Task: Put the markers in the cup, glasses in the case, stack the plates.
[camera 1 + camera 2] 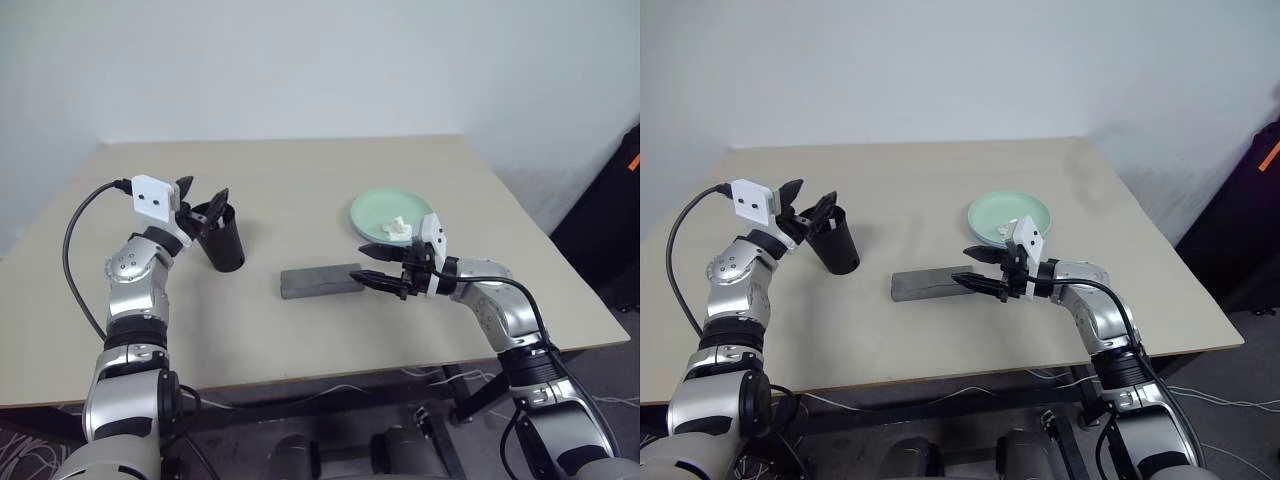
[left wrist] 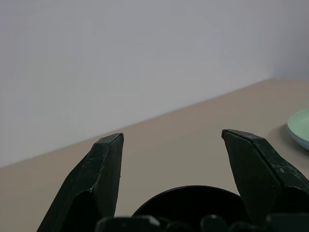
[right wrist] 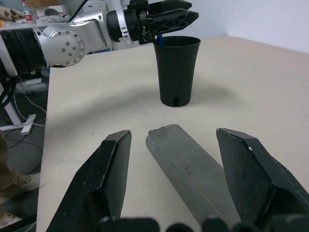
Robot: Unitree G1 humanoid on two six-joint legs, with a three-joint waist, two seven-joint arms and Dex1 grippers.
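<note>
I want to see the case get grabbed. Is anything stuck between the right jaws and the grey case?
Nothing visible is. The right gripper has its jaws open above the near end of the grey case, with only bare table around it.

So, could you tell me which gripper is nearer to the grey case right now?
Right. The right gripper is at the grey case's end, open, fingers above it. The left gripper is open over the black cup, well away from the case.
</note>
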